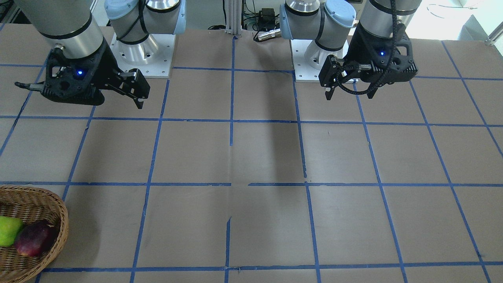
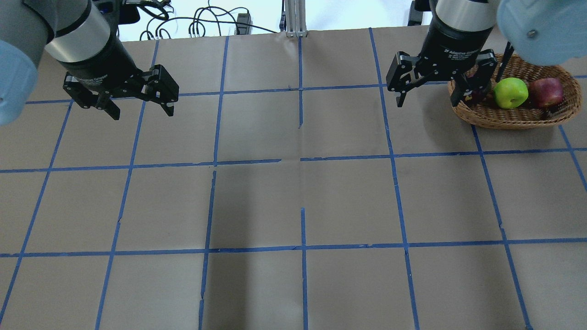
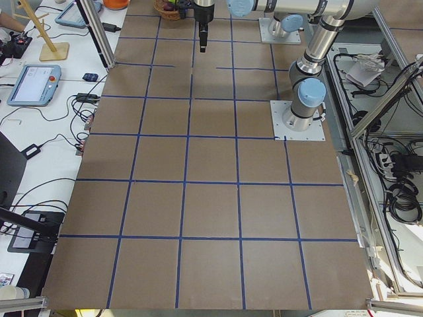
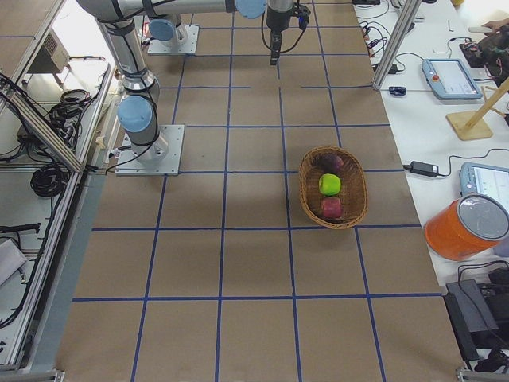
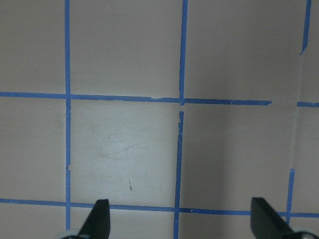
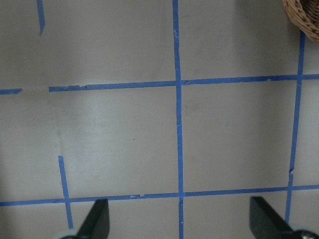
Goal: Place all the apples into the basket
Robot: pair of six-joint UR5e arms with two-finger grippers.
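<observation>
In the basket, exterior right shows three apples, front-facing just two.

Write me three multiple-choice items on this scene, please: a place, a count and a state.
1. Where is the green apple relative to the basket? A. beside it B. inside it C. far from it
2. How many apples does the basket hold? A. one B. two C. three
3. The right gripper is: A. open, empty B. shut on an apple C. shut, empty
Answers: 1 B, it lies within the rim. 2 C, the maroon apple and red apple flank it. 3 A, its jaws stand wide apart, nothing between.
</observation>
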